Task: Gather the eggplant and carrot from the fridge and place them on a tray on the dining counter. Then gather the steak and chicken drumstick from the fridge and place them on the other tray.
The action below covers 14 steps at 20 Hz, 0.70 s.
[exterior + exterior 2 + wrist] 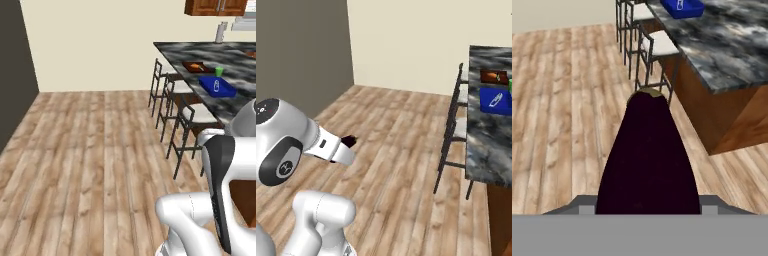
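Note:
A dark purple eggplant sits between my gripper's fingers and points toward the floor ahead. My gripper, shut on the eggplant, hangs over the wood floor, left of the dining counter. On the counter lies the brown wooden tray with the orange carrot in it. The blue other tray lies just nearer on the same top. Both trays also appear in the right base view, the wooden tray behind the blue one. The fridge, steak and chicken drumstick are out of view.
Several dark metal stools with pale seats line the counter's left side. A green cup stands between the two trays. A dark wall bounds the left. Open wood floor stretches ahead.

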Motion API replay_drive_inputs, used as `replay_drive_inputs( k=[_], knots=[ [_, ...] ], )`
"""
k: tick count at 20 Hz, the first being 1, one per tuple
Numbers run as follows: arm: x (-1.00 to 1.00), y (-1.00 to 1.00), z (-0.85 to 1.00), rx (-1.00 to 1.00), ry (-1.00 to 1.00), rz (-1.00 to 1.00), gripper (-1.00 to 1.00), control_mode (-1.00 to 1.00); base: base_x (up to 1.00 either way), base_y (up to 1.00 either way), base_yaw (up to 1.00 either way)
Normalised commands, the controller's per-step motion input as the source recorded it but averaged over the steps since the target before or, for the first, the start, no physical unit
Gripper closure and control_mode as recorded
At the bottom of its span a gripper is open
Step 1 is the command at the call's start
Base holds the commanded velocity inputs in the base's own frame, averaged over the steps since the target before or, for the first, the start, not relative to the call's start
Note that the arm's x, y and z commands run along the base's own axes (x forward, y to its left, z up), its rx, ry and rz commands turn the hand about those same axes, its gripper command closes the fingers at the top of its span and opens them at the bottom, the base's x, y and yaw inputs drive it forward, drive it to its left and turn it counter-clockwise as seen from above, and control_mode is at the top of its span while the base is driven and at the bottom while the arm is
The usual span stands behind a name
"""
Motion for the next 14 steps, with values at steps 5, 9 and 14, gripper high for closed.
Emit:
replay_drive_inputs(
  k=[5, 9, 14],
  knots=[
    [0.00, 0.00, 0.00, 0.00, 0.00, 0.00, 1.00, 1.00, 0.79, 0.66, -0.42],
    [0.00, 0.00, 0.00, 0.00, 0.00, 0.00, 1.00, 1.00, 0.82, 0.65, -0.42],
    [0.00, 0.00, 0.00, 0.00, 0.00, 0.00, 1.00, 1.00, 0.82, 0.66, -0.42]
  ],
)
